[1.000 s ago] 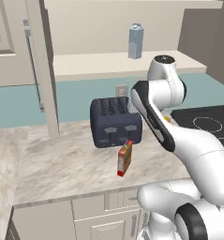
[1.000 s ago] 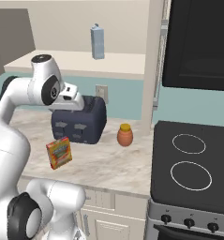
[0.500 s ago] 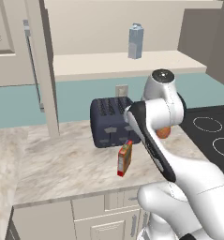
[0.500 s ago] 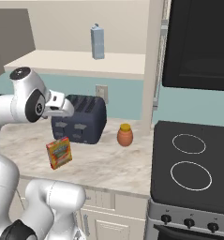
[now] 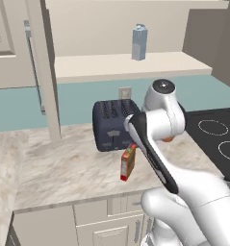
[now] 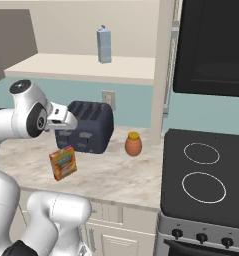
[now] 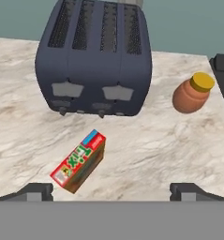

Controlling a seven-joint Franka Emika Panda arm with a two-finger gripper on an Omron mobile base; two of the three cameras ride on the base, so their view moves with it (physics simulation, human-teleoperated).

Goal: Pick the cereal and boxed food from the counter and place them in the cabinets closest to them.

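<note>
In your left base view, the cereal [image 5: 128, 163] stands on the counter [image 5: 63, 168], just in front of the dark toaster [image 5: 112, 125]; the arm hides whatever lies beyond it.

In your right base view, the cereal [image 6: 63, 162] leans slightly, apart from the toaster [image 6: 89, 126] and well left of the orange jar [image 6: 133, 144]. A pale blue carton [image 6: 104, 45] sits on the open cabinets [image 6: 81, 67] shelf.

In your hand view, the gripper [image 7: 111, 191] hangs above the cereal [image 7: 79, 161], jaws spread wide and apparently holding nothing.
</note>
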